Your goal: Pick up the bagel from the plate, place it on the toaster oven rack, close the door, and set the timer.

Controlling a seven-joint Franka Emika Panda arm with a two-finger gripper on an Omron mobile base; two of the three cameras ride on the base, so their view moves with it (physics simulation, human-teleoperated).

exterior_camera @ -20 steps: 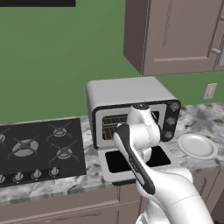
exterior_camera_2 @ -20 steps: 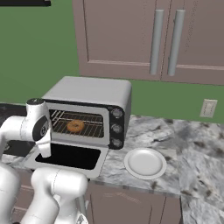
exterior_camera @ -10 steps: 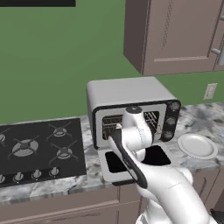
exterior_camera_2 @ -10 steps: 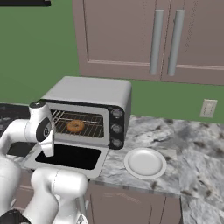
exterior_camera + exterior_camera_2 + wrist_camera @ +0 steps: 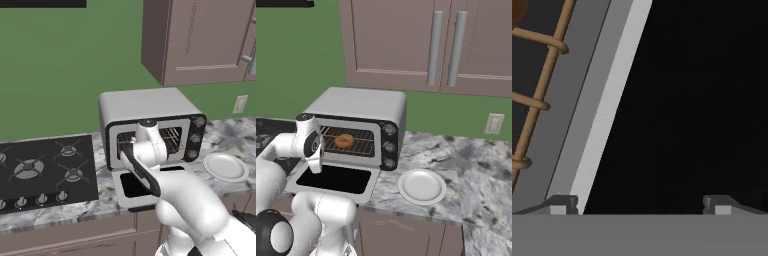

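hand: two-finger hand (image 5: 639,204) of the white arm hangs just above the open door, tips pointing down at its dark glass; fingers spread wide, nothing between them.
arm pose: forearm reaches in from the base, wrist bent downward in front of the oven mouth, left of the cavity centre as the right base view shows it (image 5: 316,162).
door: light-grey framed flap with dark glass window (image 5: 333,179) lies folded down flat, level with the worktop edge, fully open. Handle not clear from here.
worktop: grey marbled stone worktop (image 5: 476,175) carries the oven and the plate.
plate: round white shallow plate (image 5: 421,186) sits just right of the door, empty.
rack: thin metallic wire rack (image 5: 356,143) spans the cavity of the silver toaster oven (image 5: 358,107).
bagel: small golden-brown ring bagel (image 5: 344,141) lies on the rack, left of centre, apart from the hand.
knobs: three dark round knobs (image 5: 389,146) stacked on the oven's right panel; which one is the timer, can't tell.
step: judging by layout, placing looks done; closing the door is the step in hand.
next move: get the hand under or against the door's front edge and swing it up until it meets the oven face, clearing the rack; then go for a knob.
risk: pushing on the glass rather than the edge may just slide off.
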